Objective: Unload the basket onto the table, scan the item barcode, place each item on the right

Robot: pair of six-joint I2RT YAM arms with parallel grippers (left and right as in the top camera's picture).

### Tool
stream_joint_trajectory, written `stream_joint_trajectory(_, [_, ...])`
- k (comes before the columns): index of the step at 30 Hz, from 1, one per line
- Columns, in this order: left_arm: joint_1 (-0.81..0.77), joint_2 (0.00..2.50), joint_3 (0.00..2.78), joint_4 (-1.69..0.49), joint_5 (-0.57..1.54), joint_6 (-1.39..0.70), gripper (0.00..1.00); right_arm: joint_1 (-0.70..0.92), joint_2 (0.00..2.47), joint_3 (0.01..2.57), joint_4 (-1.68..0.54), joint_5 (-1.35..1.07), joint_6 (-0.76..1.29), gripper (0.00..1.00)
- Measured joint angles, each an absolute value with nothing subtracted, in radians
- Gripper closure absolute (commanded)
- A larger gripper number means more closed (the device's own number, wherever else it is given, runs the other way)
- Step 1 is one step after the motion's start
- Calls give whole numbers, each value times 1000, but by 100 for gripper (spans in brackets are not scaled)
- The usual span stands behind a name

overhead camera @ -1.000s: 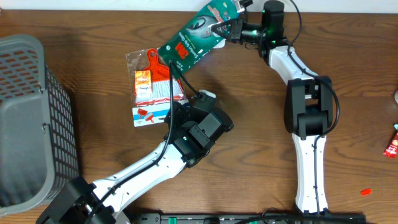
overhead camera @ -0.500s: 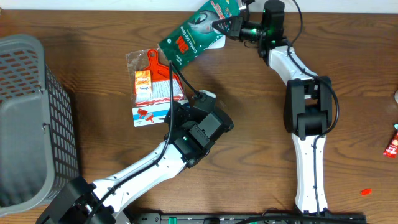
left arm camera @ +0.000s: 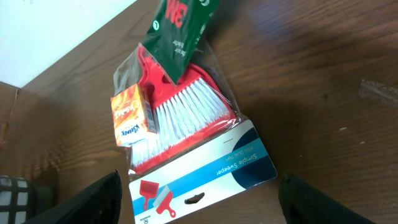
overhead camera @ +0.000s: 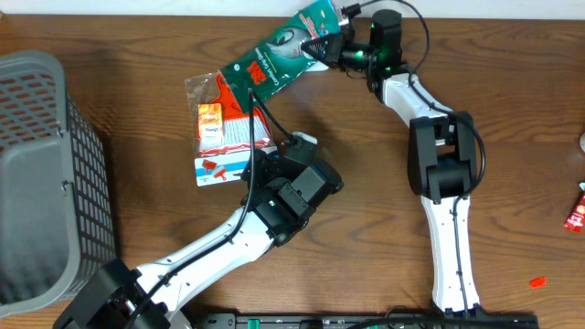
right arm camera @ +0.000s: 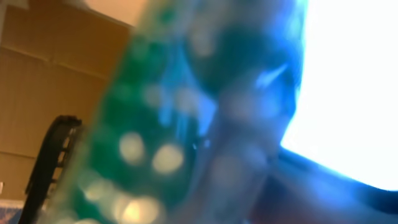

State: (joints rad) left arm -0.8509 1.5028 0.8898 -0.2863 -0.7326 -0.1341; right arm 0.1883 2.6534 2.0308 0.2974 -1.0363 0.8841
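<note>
Up at the far edge of the table [overhead camera: 512, 110], the right gripper [overhead camera: 329, 44] had its fingers pressed together on one end of the green 3M pack [overhead camera: 283, 50]. So that's where the task item was: pinched and angled down-left across the wood. Its lower end overlapped the red handle end of the Simple Sweeper pack [overhead camera: 228, 137]. Couldn't tell whether the two were actually touching or the green one was just hanging above it.

The right wrist cam was no help, only a green and blue blur right up against the lens.

The left gripper [left arm camera: 199, 186] was spread wide with nothing between its fingers [left arm camera: 93, 199]. It hung well up by the card end of the sweeper pack, which lay flat on the table. A small orange box [overhead camera: 210, 123] lay on the sweeper pack's left side, next to the white bristles.

Off to the left stood a grey mesh basket [overhead camera: 46, 174]. Over at the right edge there was a small red packet [overhead camera: 576, 208], well apart from everything else.
</note>
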Motion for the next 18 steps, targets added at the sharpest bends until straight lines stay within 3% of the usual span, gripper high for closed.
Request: stream_joint_trajectory(18, [-851, 1503, 890, -286, -733, -134, 19, 189, 2677, 2031, 363, -1008, 907, 99])
